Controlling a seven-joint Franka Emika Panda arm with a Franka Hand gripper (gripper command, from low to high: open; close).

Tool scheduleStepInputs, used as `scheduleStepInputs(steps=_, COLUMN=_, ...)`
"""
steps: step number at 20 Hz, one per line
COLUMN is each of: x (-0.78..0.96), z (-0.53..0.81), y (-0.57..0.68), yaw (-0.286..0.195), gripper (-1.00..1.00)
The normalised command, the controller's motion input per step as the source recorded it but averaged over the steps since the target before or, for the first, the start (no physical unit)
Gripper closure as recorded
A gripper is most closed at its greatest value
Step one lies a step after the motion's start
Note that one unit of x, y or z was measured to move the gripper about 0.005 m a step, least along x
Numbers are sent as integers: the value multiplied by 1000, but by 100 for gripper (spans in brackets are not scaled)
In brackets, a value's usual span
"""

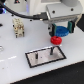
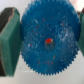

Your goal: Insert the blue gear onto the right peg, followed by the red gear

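Wrist view: end effector clamped shut on blue gear, red gear beneath.

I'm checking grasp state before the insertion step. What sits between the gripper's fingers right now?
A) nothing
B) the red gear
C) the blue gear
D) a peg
C: in the wrist view the blue gear fills the gap between the gripper fingers, which press its toothed rim on both sides.

Blue gear seemingly above red gear, right peg.

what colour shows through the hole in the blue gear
Red, at the centre of the blue gear; clearest in the wrist view.
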Motion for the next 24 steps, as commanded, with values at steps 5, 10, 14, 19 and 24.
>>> scheduleStepInputs(steps=5, x=773, z=37, y=-253, yaw=0, gripper=100)
scheduleStepInputs(steps=10, x=607, z=-33, y=-114, yaw=0, gripper=100)
scheduleStepInputs(steps=14, x=207, z=-142, y=-57, yaw=0, gripper=100)
scheduleStepInputs(steps=19, x=39, z=-41, y=-35, yaw=0, gripper=100)
scheduleStepInputs(steps=24, x=7, z=288, y=-67, yaw=0, gripper=100)
